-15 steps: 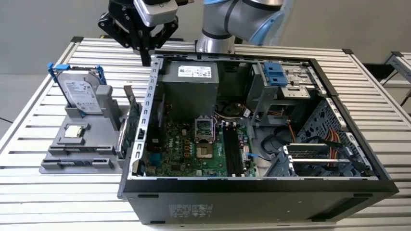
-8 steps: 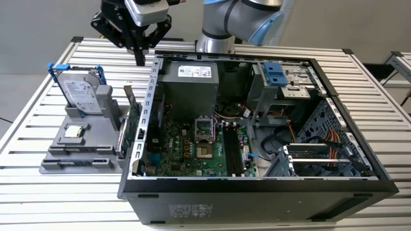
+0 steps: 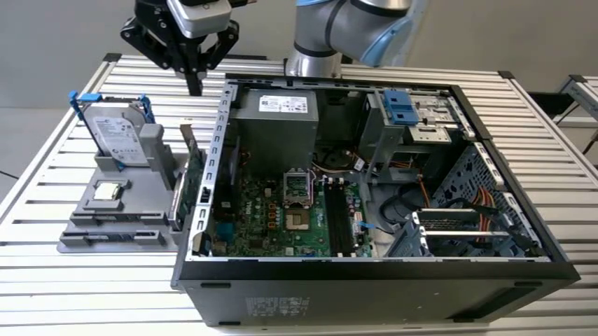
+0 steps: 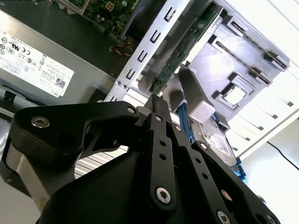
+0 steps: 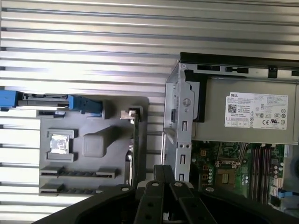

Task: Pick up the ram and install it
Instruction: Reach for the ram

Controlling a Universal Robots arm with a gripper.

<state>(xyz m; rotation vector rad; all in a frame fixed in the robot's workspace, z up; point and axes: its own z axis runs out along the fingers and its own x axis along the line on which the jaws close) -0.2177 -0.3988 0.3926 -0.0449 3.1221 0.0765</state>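
Exterior view: gripper (image 3: 195, 85) hangs over the far part of the slatted table (image 3: 56, 294), just off the exterior view's left of the open computer case (image 3: 374, 294). Its fingers are pressed together with nothing between them. The ram (image 3: 122, 237) lies in a near slot of the grey parts holder (image 3: 70, 243), well apart from the gripper. A hard drive (image 3: 120, 140) stands at the holder's far end. Second wrist view: gripper (image 4: 156, 99) closed and empty, near the green expansion card (image 4: 182, 51). First wrist view: gripper (image 5: 163, 170) between the holder (image 5: 93, 154) and the power supply (image 5: 252, 112).
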